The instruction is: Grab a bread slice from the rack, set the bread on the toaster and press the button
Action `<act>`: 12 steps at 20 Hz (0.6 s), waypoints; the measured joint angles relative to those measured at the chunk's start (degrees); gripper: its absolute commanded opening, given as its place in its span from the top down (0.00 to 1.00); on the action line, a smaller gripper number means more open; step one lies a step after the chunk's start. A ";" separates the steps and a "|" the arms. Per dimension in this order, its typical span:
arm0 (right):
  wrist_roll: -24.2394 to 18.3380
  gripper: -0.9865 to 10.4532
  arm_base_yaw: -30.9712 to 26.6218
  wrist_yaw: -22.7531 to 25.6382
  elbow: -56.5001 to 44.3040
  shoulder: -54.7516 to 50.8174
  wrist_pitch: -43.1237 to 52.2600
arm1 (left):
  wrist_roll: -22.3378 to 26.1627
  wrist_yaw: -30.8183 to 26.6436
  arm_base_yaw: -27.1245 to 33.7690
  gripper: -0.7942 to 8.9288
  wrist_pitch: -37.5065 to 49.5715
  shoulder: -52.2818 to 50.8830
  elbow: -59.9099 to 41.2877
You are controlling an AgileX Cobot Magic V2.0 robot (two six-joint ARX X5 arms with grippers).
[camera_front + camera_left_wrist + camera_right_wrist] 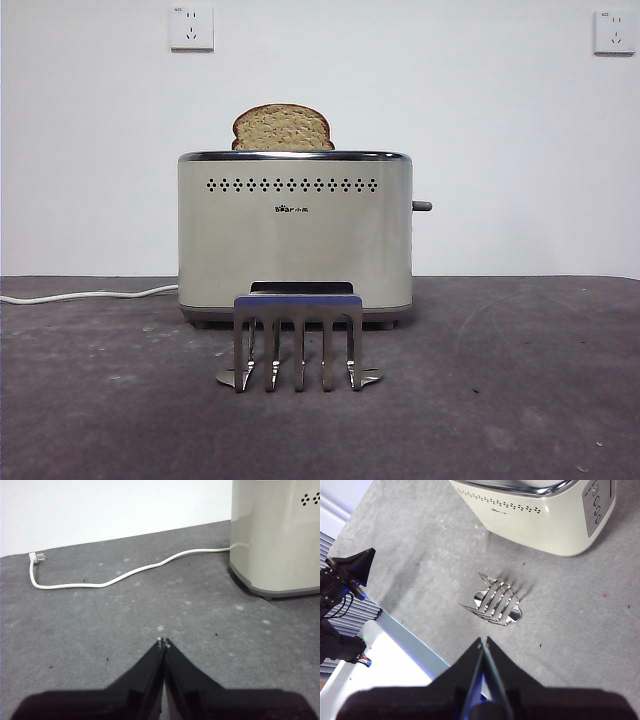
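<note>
Bench (520,400), grey, carries all; toaster (295,235) is the landmark. Front view alone shows the slice of bread (283,128) standing in the toaster's top, dome up, and the button (422,206) jutting from its narrow end; rack (298,340) just in front, empty. Left wrist view alone shows the white cord's plug; left gripper (163,642) pressed together over bare bench beside the toaster. Right wrist view looks down on the rack; right gripper (483,641) pressed together, holding nothing.

Lower part of the slice of bread (282,127) sinking out of sight inside the toaster (295,235), toaster's top running off the left wrist view's edge, tiny logo (291,209) staying unreadable.
</note>
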 measured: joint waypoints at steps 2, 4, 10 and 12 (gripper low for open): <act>0.00 0.91 0.00 0.00 0.00 0.00 0.00 | -0.02 0.00 0.00 0.92 0.00 0.00 0.00; 0.00 0.91 0.00 0.00 0.00 0.00 0.00 | -0.02 0.00 0.00 0.92 0.00 0.00 0.00; -1.20 0.91 -0.72 1.33 -0.02 -0.83 0.48 | -0.02 0.00 0.00 0.92 0.00 0.00 0.00; -2.36 0.91 -2.16 4.33 -0.15 -4.20 2.75 | -0.02 0.00 0.00 0.92 0.00 0.00 0.00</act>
